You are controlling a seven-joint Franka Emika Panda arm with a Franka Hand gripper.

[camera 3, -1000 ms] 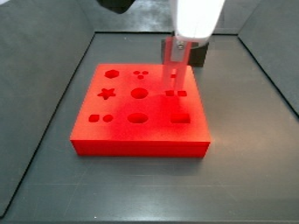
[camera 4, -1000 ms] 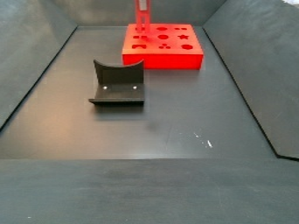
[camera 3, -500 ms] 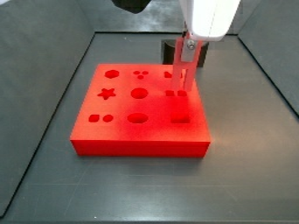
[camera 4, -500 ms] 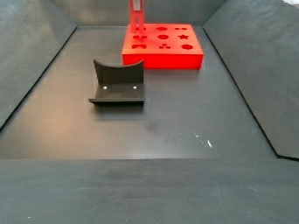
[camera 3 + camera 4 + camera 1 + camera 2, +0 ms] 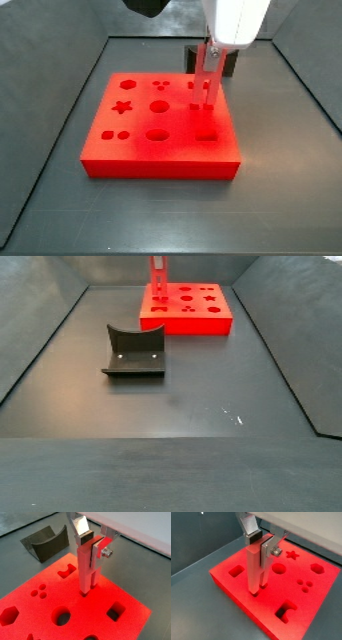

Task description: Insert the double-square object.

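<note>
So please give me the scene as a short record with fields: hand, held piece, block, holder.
hand: the hand is above the red block, shut on the peg
held piece: double-square object, upright, its lower tip at the block's top face; whether it has entered a hole cannot be told
block: red block with shaped holes, flat on the floor
holder: dark grey curved holder, on the floor apart from the block

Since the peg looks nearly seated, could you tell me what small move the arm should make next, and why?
Probably a slow, straight push down. The gripper holds the peg upright over the red block, jaws closed on its upper part. In both wrist views the peg's lower tip sits right at a small hole in the block, and most of its length is above the surface, so it seems not yet inserted.
</note>
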